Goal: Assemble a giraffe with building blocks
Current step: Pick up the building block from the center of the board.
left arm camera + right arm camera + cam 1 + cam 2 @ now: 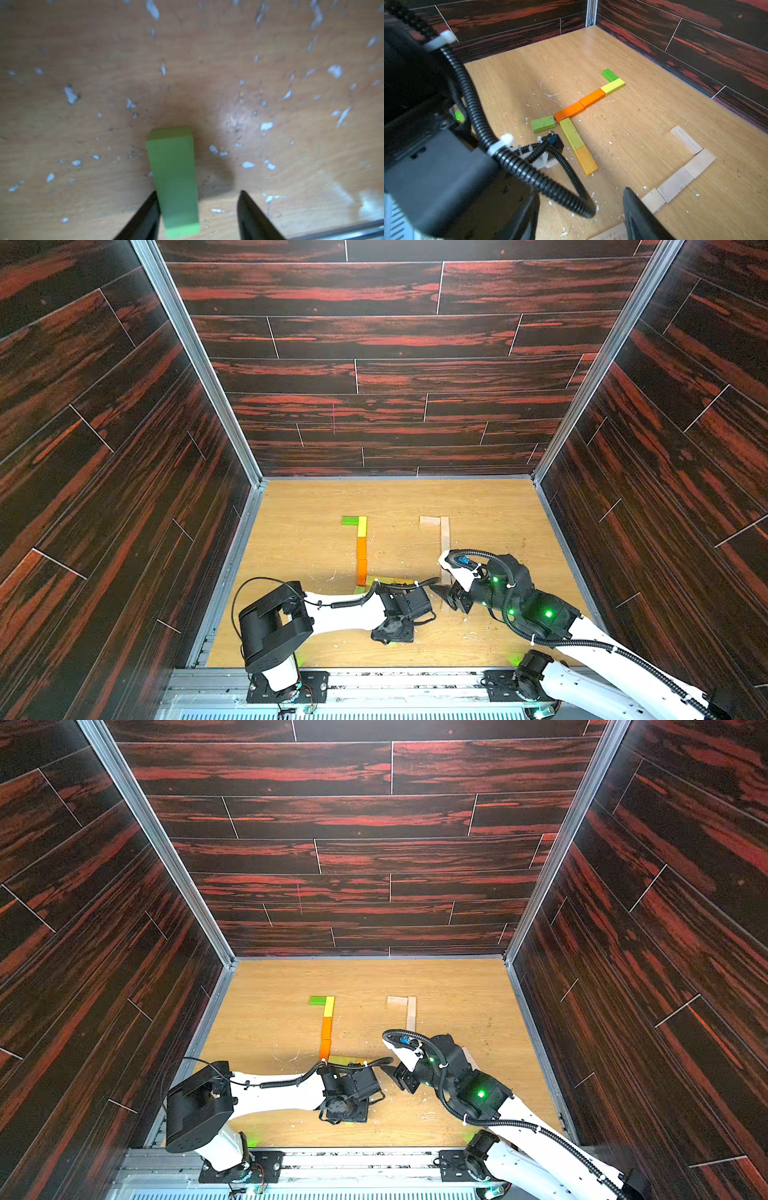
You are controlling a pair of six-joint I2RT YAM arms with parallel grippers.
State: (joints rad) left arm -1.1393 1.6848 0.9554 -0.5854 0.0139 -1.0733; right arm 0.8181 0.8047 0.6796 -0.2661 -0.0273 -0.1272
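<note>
A green building block (174, 176) lies flat on the wooden floor between the fingers of my left gripper (198, 192). It touches one finger and a gap separates it from the other. In a top view the left gripper (392, 635) points down near the front. My right gripper (581, 199) stands open and empty close by, above a pale block (608, 233). The coloured blocks form a line: green (609, 74), yellow (612, 85), two orange (592, 97), with a green one (543, 124) and a yellow-green one (572, 134) branching off. Pale blocks (675, 184) form a second L.
Dark wood-patterned walls (374, 364) close in the floor on three sides, with a metal rail (374, 680) along the front. The left arm's black cable (529, 172) crosses just ahead of the right gripper. White flecks litter the floor (270, 83).
</note>
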